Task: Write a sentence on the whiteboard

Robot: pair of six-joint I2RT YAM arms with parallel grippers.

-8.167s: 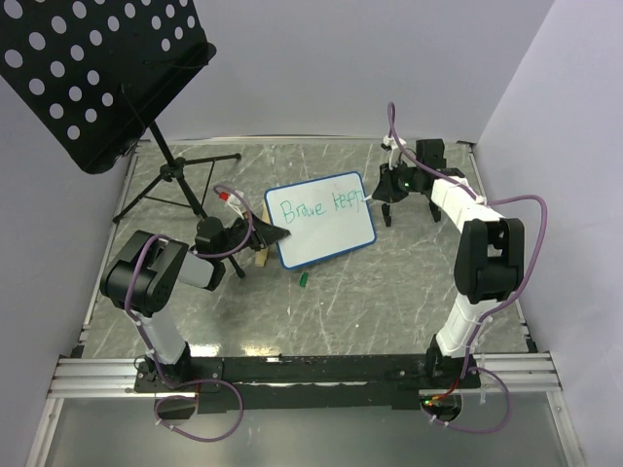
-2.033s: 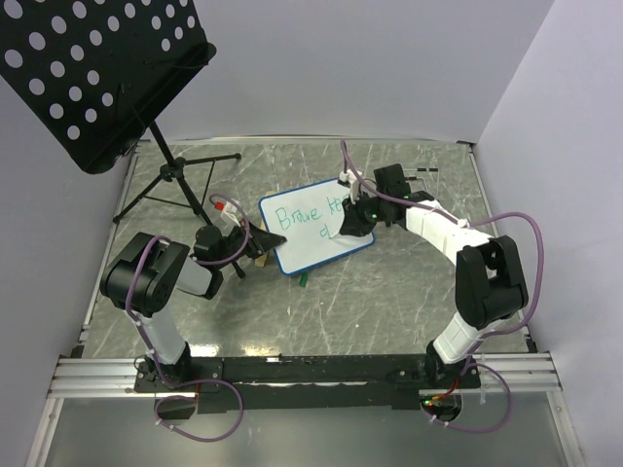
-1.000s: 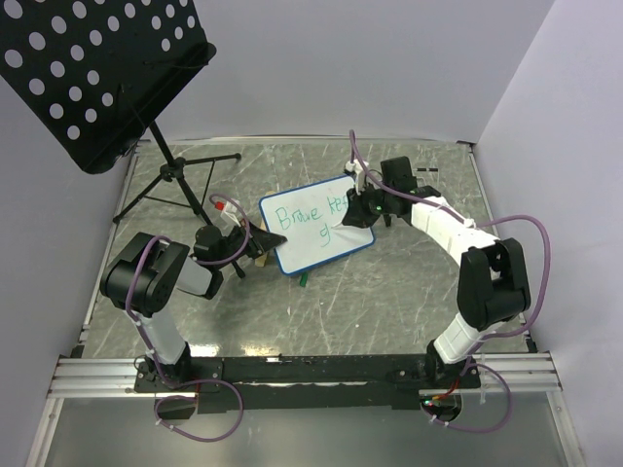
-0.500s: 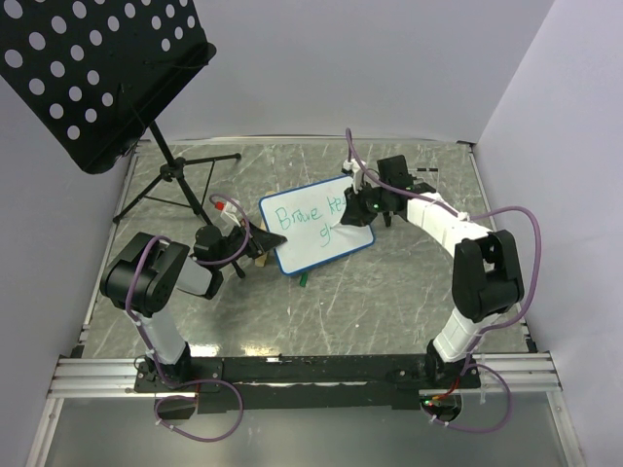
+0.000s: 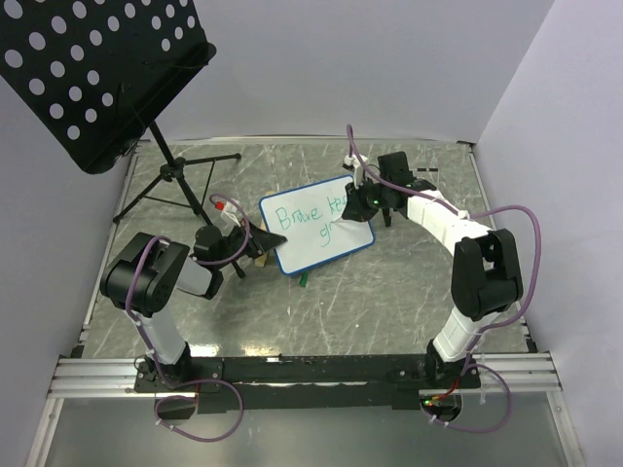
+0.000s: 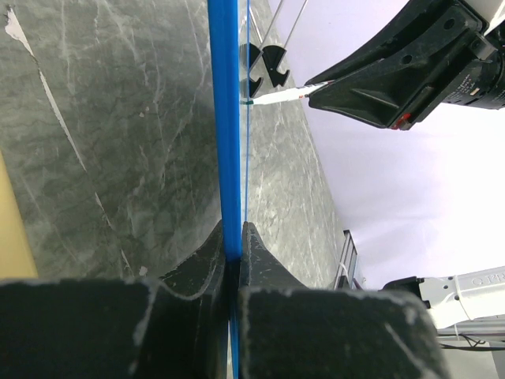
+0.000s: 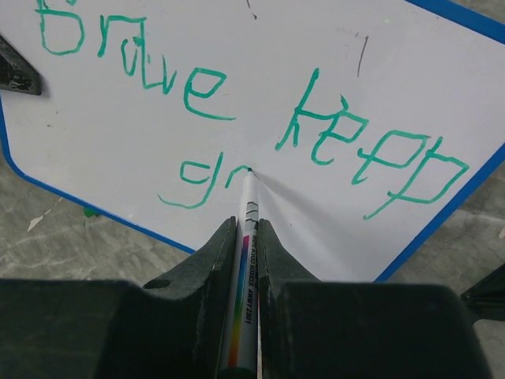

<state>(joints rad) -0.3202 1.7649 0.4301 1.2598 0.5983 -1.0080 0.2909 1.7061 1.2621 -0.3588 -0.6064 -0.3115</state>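
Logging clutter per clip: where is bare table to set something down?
Widest: the near strip between the whiteboard and the arm bases, bar a small green bit. Also the far edge between the tripod and the right gripper holding the marker. Crowded: around the board, clamped by the left gripper.

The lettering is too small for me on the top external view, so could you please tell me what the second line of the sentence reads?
Observer: Under "Brave keep", the sentence has only "gr".
Operator: Is the marker touching the board?
Observer: Yes, the marker tip meets the whiteboard at the end of the "r"; the right hand is shut on it.
Operator: And the left hand?
Observer: The left hand is clamped on the blue rim, seen edge-on.
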